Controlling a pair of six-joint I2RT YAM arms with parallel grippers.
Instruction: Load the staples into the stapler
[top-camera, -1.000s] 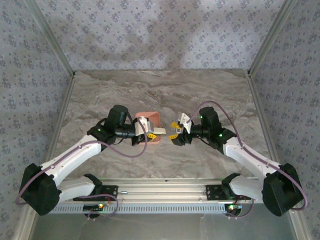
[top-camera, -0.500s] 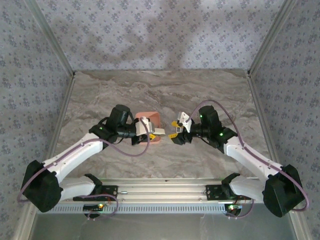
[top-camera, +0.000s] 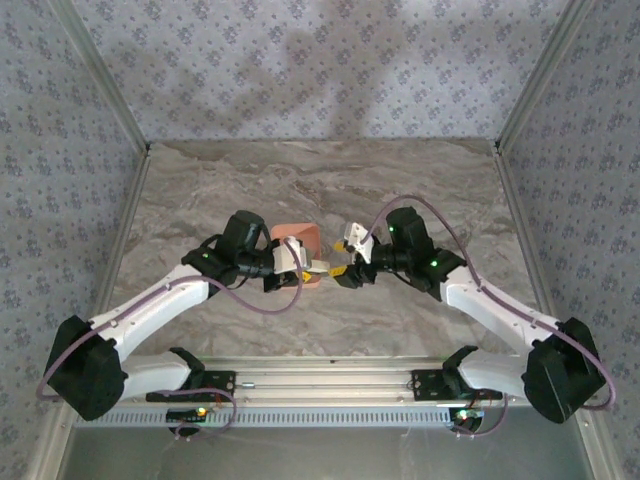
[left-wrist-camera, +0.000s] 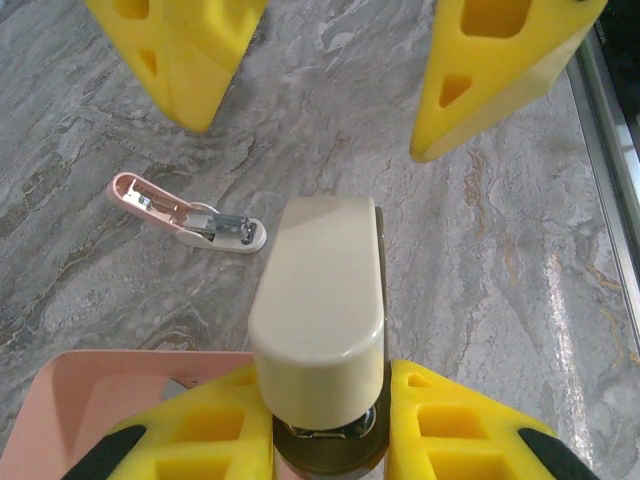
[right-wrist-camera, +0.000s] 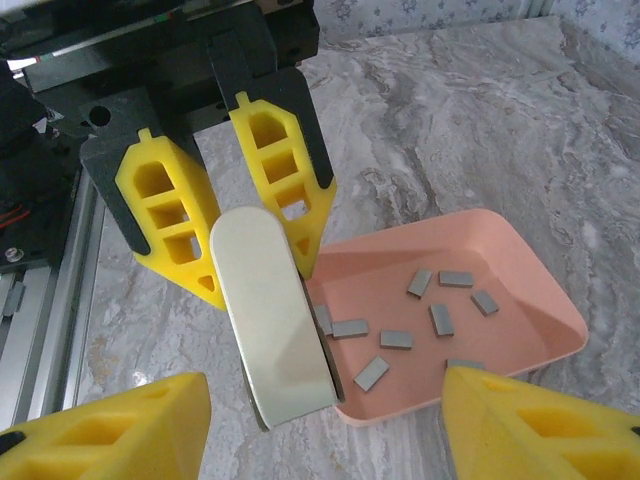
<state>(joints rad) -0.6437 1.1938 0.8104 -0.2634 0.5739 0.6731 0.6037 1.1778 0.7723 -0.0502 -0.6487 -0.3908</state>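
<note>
Closing the gap of a second ago, the right arm has edged toward the left over the marble table (left-wrist-camera: 500, 250), where the left gripper (right-wrist-camera: 258, 272) is clenched on a cream oblong casing (right-wrist-camera: 272, 320) beside the salmon tray (right-wrist-camera: 530, 335) holding the scattered staples (right-wrist-camera: 396, 340). The stapler (left-wrist-camera: 190, 213), pink and white, lies hinged open on bare marble apart from the tray, while the right gripper (left-wrist-camera: 312, 130) faces the casing, jaws spread and empty. The staple strips look light, thin and apt to snap or slip, best pinched across their long edges; the tiny stapler would likely skid unless held by its base.
</note>
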